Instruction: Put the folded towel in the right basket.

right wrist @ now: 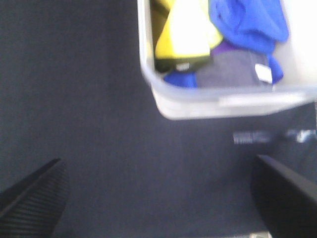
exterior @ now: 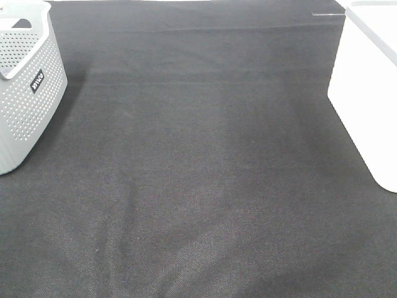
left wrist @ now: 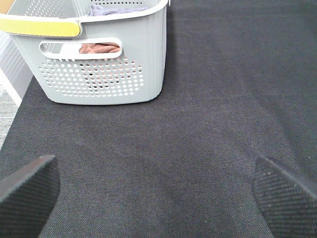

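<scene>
The right basket (exterior: 366, 93) is white and stands at the table's right edge. The right wrist view shows its rim (right wrist: 223, 101) and, inside it, a yellow towel (right wrist: 185, 29), a blue towel (right wrist: 247, 20) and a grey folded towel (right wrist: 228, 69). My right gripper (right wrist: 158, 198) is open and empty, over the black cloth just outside the basket's corner. My left gripper (left wrist: 158, 198) is open and empty, high over the cloth facing the grey left basket (left wrist: 99, 74). Neither gripper shows in the exterior view. No towel lies on the table.
The grey perforated basket (exterior: 25, 93) stands at the far left and holds a reddish cloth (left wrist: 99, 48) and a purplish one (left wrist: 116, 8). A black cloth (exterior: 198, 174) covers the table between the baskets. The right wrist view is blurred.
</scene>
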Tool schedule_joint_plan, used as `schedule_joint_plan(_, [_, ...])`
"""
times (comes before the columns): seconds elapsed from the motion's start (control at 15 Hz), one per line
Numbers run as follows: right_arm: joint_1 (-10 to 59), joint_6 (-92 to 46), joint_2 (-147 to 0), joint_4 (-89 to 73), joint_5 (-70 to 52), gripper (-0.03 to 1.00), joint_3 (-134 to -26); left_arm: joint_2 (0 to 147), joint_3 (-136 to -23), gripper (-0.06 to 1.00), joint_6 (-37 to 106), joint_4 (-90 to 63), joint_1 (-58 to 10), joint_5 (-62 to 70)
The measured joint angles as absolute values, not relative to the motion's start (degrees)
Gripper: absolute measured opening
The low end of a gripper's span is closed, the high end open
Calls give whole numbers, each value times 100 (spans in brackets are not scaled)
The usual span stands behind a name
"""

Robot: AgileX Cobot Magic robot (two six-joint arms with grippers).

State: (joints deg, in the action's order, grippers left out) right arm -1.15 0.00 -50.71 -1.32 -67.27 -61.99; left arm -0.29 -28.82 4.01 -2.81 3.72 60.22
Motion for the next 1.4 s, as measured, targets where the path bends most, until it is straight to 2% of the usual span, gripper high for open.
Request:
schedule_joint_plan(0.4, [-115,-138,-2384,-132,-6721,96,-4423,-29,-2882,99,401,-281,372,6022])
schedule_joint_plan(0.8, [-115,-149,-665,-132,-6560,96,-2722,-29,-2882,99,401,-281,372,6022])
schedule_joint_plan(1.0, [-115,-235,-57,-166,-6423,96,-2641,-29,-2882,99,401,-281,372,6022])
schedule_joint_plan(1.4, [-115,-286,11,-332,-6411,96,-2636,-29,-2882,99,401,-281,372,6022])
